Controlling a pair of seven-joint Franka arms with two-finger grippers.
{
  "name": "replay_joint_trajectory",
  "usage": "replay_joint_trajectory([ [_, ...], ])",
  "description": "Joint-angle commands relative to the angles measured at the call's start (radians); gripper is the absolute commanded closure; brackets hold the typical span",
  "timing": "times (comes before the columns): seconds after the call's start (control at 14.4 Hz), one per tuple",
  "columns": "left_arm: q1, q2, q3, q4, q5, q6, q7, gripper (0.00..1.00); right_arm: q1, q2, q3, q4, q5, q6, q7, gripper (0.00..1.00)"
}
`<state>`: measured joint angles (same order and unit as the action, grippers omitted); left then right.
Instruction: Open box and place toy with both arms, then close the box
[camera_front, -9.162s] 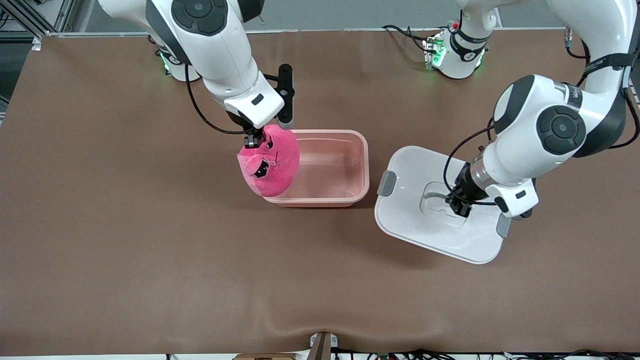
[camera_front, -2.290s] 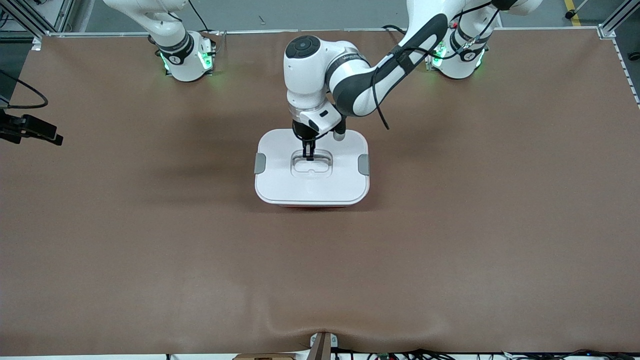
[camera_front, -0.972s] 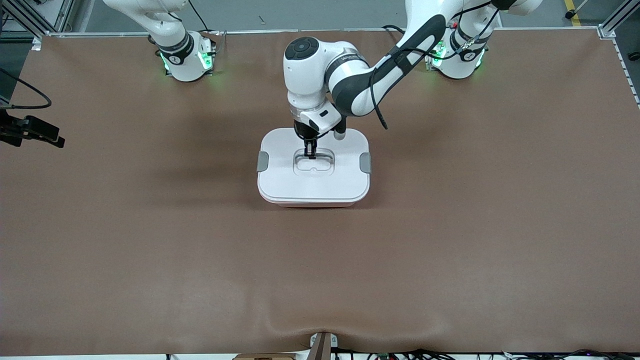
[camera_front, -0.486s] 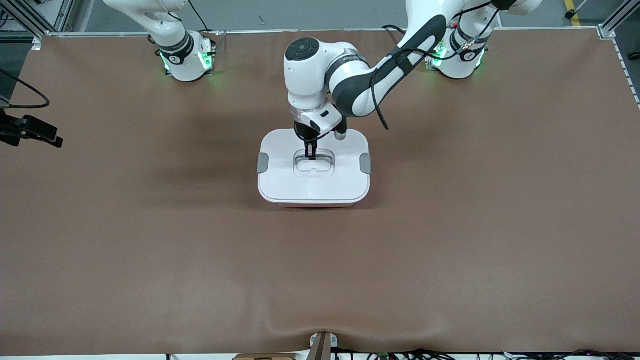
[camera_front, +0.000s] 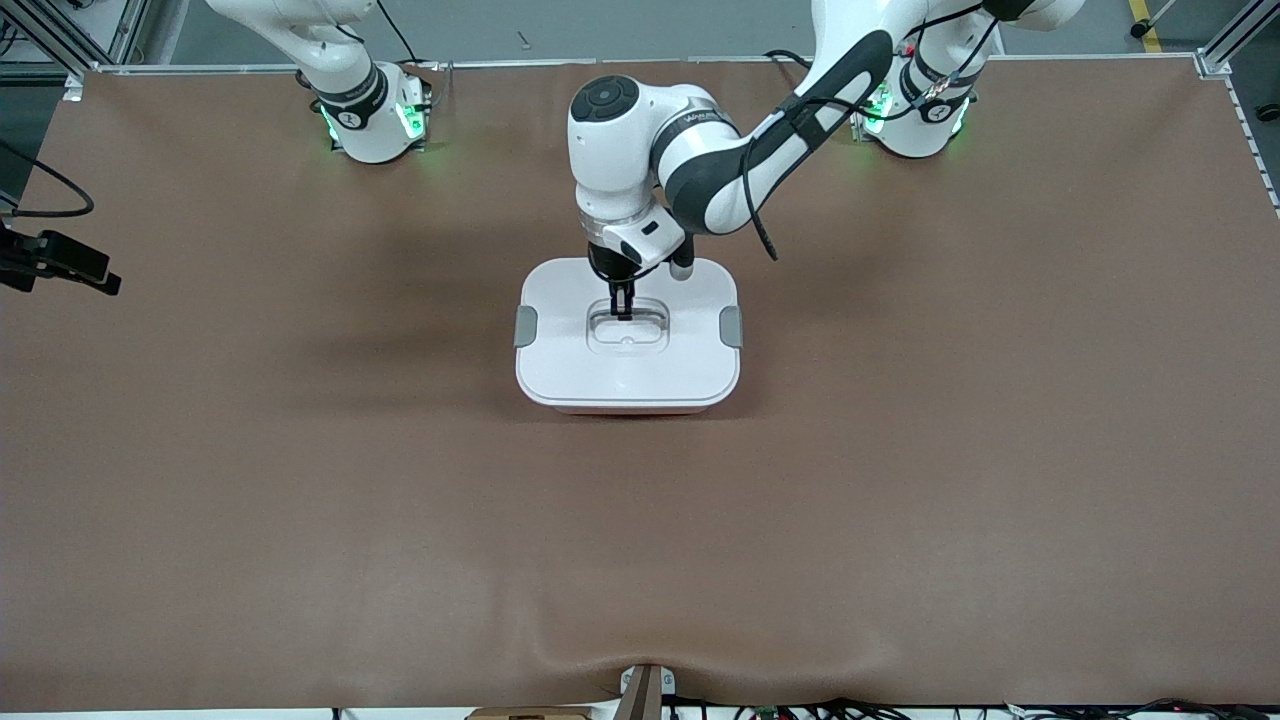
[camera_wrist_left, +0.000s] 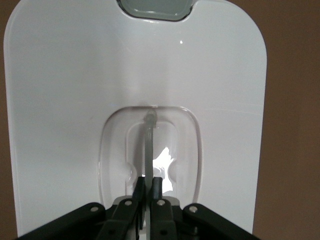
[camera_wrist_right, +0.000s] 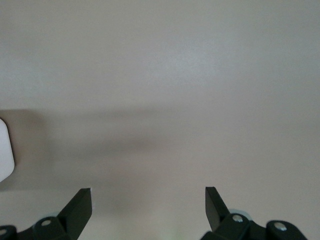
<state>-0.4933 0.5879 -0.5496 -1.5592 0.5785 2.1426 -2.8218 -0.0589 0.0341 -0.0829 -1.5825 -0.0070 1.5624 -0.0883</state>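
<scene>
Item 1, table: brown surface, broad bare stretch nearer the front camera than the box

Item 2, box: near the middle of the table, upright; only a thin pale pink strip of the tub visible under the lid's near edge

Item 3, lid: white, rounded-rectangular, seated on the box and covering it; grey clips at both short ends, one toward the right arm's end of the table, the other toward the left arm's end; one clip also visible in the left wrist view

Item 4, handle: clear thin bar lying in the recessed centre of the lid

Item 5, left end effector: down in the lid's recess over the centre of the box, fingers pressed together, pinching the clear handle; left arm reaching in from its base at the table edge farthest from the front camera

Item 6, toy: not visible under the seated lid; position cannot be told

Item 7, right end effector: fingers spread wide, nothing between them, well apart from the box, over the right arm's end of the table and waiting; only its black tip visible in the front view
</scene>
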Motion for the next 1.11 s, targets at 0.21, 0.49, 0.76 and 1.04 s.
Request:
replay_joint_trajectory([
  [0.21, -0.017, 0.017, 0.005, 0.001, 0.055, -0.006, -0.283, 1.00, -0.009, -0.013, 0.006, -0.001, -0.013, -0.007, 0.002, 0.00],
  [0.49, -0.022, 0.024, 0.005, -0.002, 0.069, -0.006, -0.281, 1.00, -0.013, -0.011, 0.006, -0.001, -0.013, -0.007, 0.001, 0.00],
  [0.76, -0.019, 0.004, 0.003, 0.001, 0.070, -0.016, -0.265, 0.23, -0.010, -0.013, 0.006, -0.002, -0.013, -0.008, 0.002, 0.00],
  [1.04, -0.005, -0.046, -0.003, 0.007, 0.041, -0.090, -0.168, 0.00, -0.009, -0.013, 0.008, -0.004, -0.011, -0.007, 0.004, 0.00],
])
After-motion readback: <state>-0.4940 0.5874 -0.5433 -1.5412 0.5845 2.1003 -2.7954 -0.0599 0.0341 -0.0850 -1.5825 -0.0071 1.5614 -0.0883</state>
